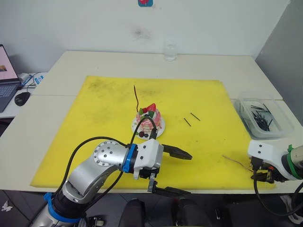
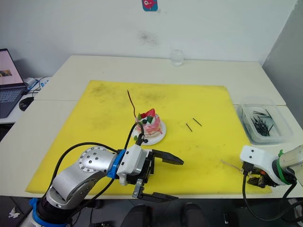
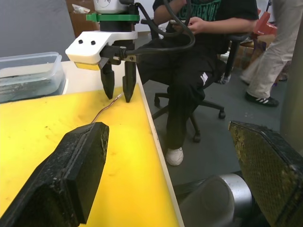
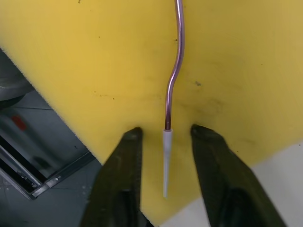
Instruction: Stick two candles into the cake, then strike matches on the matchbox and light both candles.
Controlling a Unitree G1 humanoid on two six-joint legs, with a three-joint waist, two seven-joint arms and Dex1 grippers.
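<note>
Between parted right tool (image 4: 164,137) fingers: pinkish-lilac candle (image 4: 173,85) on mat; left tool (image 1: 182,172) apart.

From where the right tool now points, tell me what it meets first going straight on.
The right tool, open, straddles the whitish end of the pinkish-lilac candle lying on the yellow mat. Going straight on, it would likely meet that candle and mat first; depth is unclear.
</note>
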